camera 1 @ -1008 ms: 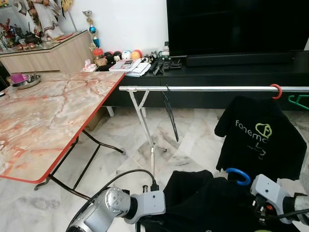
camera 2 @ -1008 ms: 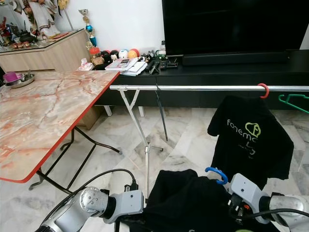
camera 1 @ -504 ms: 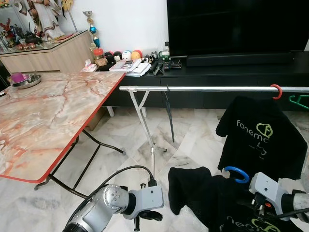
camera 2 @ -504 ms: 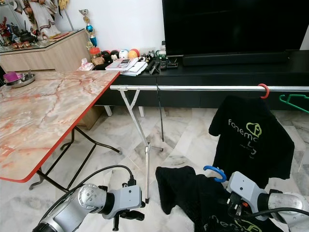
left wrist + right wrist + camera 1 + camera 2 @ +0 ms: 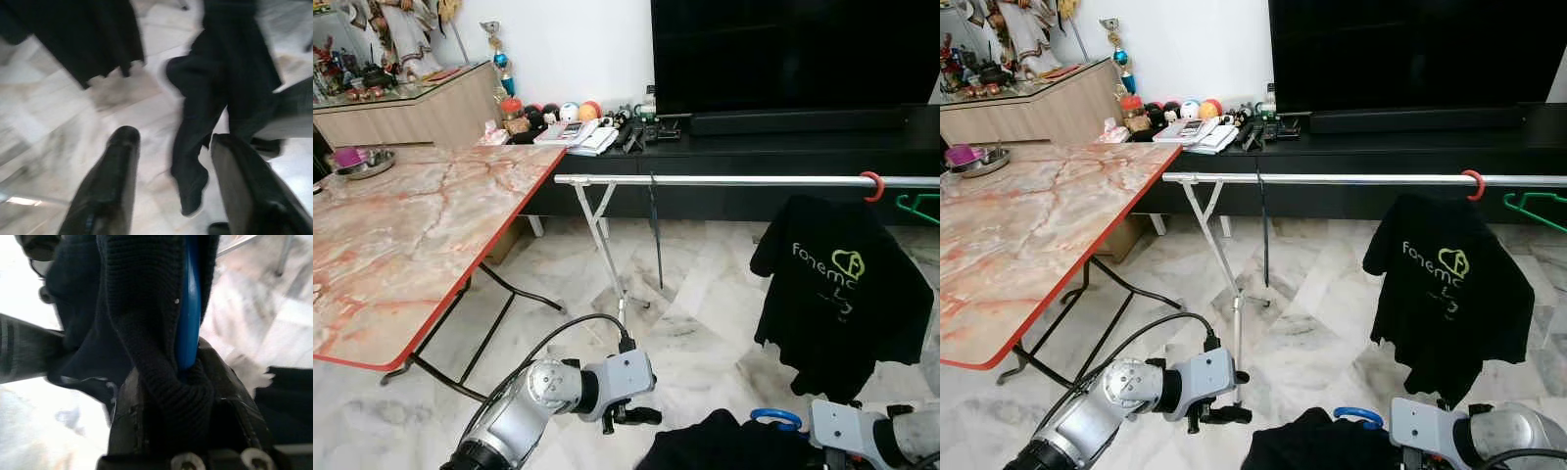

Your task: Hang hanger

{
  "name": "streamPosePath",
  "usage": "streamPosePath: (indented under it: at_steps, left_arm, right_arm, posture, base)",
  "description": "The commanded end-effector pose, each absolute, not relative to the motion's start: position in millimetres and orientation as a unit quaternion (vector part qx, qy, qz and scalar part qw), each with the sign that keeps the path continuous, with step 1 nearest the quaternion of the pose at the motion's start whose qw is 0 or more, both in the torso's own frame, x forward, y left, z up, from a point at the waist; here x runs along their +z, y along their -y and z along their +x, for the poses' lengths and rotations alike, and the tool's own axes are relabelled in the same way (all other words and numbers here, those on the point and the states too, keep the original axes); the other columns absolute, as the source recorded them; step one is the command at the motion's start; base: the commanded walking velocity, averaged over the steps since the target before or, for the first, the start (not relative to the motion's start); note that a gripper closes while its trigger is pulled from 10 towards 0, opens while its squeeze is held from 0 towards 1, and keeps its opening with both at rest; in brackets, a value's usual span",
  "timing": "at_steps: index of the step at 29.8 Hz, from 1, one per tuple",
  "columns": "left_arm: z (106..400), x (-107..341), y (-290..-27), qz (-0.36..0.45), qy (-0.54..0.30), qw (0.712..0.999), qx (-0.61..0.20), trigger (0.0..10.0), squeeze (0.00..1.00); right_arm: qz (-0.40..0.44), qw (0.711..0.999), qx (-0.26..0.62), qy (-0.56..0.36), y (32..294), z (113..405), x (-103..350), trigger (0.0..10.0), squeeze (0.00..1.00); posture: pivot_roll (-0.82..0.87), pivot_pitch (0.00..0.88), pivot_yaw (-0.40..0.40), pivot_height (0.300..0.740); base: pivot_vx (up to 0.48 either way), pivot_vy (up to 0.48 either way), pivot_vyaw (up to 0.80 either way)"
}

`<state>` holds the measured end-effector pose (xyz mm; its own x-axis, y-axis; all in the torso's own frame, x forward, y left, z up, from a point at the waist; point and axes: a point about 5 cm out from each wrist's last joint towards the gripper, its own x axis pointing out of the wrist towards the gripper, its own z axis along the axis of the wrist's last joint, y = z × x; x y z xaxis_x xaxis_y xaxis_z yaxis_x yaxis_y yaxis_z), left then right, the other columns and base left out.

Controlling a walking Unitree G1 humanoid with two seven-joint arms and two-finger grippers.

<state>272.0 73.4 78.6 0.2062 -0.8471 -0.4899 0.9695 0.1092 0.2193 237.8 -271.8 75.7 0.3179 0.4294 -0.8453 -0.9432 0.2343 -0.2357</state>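
**Right hand carried hanger low, rail yet to reach**

The right hand (image 5: 188,377) was clamped on the blue hanger (image 5: 188,308), draped in a black garment (image 5: 1307,446), low above the floor. The left hand (image 5: 171,161) hung open, empty. Next, seemingly: lifting the hook onto the rail (image 5: 734,180).

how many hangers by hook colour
red hook: 1, on the rail, carrying a black shirt
green hanger: 1, on the rail, bare
blue hook: 1, in the right gripper with a black garment
black hanger: 1, on the rail, bare
total: 4
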Motion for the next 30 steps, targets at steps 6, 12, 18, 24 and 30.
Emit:
streamPosePath:
  at_steps: [6,12,18,24,30]
  left_arm:
    - [265,75,-66,0.241,-0.126,0.718,-0.641,10.0,1.0]
    - [277,84,-50,0.241,-0.084,0.757,-0.602,10.0,0.15]
    - [271,80,-45,0.232,-0.095,0.743,-0.621,10.0,0.0]
    - [262,67,-48,0.238,-0.125,0.72,-0.64,10.0,0.0]
    - [260,63,-48,0.243,-0.131,0.715,-0.643,10.0,0.0]
  right_arm:
    - [-0.367,0.723,0.529,-0.252,237,248,88,10.0,0.0]
    - [-0.362,0.721,0.538,-0.246,233,248,87,10.0,0.0]
    - [-0.351,0.726,0.544,-0.233,227,248,90,10.0,0.0]
    - [-0.343,0.733,0.549,-0.21,219,251,99,10.0,0.0]
    - [-0.34,0.734,0.555,-0.193,215,252,106,10.0,0.0]
  posture:
    - [0.01,0.0,0.071,0.74]
    - [0.0,0.0,0.069,0.74]
    - [0.01,0.0,0.069,0.74]
    - [0.0,0.0,0.072,0.74]
    - [0.0,0.0,0.075,0.74]
  base:
    - [0.0,0.0,0.0]
    - [0.0,0.0,0.0]
    - [0.0,0.0,0.0]
    - [0.0,0.0,0.0]
    - [0.0,0.0,0.0]
